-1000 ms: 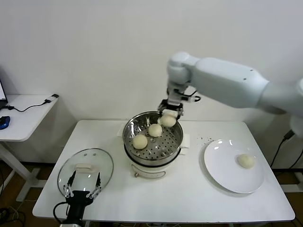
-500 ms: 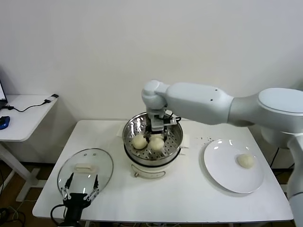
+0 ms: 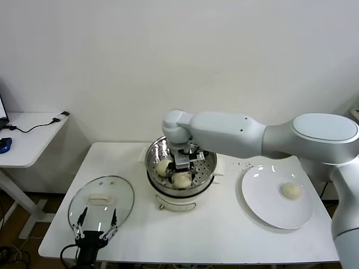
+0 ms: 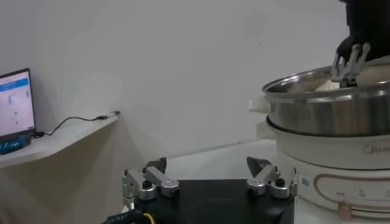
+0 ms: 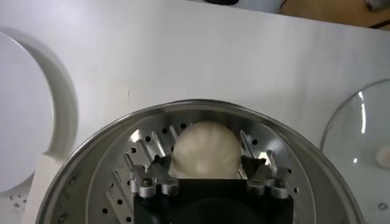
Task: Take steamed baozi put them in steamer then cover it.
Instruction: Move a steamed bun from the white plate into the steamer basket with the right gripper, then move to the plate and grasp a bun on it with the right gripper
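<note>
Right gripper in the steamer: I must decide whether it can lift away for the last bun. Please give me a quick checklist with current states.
1. Right gripper down inside the steamer: ok.
2. Baozi between its fingers resting on the perforated floor: ok.
3. Fingers clear of that bun: cannot tell; they stand close on both sides, and contact is not visible.
4. Other buns in the basket: one shows beside the gripper in the head view; a third is not visible, cannot tell.
5. Last baozi waiting on the white plate: ok.
6. Cover lying on the table with the left gripper open at its near edge: ok.
</note>
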Action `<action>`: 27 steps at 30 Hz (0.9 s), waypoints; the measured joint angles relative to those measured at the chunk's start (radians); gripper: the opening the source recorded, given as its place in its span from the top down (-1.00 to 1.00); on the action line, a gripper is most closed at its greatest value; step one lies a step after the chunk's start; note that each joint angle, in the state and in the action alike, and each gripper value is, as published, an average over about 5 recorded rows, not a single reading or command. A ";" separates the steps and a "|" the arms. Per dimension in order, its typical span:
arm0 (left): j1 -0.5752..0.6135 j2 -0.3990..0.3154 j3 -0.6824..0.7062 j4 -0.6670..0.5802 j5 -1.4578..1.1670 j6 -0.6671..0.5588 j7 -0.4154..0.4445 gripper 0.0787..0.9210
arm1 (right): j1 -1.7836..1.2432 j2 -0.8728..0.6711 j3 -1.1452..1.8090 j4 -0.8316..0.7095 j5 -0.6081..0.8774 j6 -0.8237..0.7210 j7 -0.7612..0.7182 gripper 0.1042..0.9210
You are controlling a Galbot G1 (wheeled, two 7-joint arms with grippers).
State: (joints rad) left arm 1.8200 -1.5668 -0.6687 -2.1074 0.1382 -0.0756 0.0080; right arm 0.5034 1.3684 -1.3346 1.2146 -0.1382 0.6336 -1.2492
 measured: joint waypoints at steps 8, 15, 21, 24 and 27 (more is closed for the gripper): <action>-0.001 0.000 -0.002 -0.001 -0.001 0.001 -0.001 -0.77 | 0.019 -0.024 0.025 0.001 0.010 0.003 0.013 -0.76; 0.000 0.002 -0.001 -0.010 0.000 0.004 -0.001 -0.77 | 0.081 -0.091 0.015 -0.008 0.072 -0.051 0.047 -0.76; 0.002 0.002 0.005 -0.018 0.005 0.004 0.000 -0.77 | 0.174 -0.202 -0.065 -0.015 0.204 -0.210 0.114 -0.76; 0.002 0.003 0.006 -0.020 0.007 0.005 0.000 -0.77 | 0.206 -0.267 -0.100 -0.012 0.281 -0.312 0.137 -0.76; 0.004 0.003 0.009 -0.022 0.009 0.005 0.000 -0.77 | 0.224 -0.335 -0.124 -0.009 0.354 -0.422 0.152 -0.76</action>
State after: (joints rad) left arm 1.8243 -1.5638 -0.6599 -2.1297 0.1476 -0.0706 0.0084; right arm 0.7271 1.0331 -1.4584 1.2051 0.2157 0.2115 -1.0977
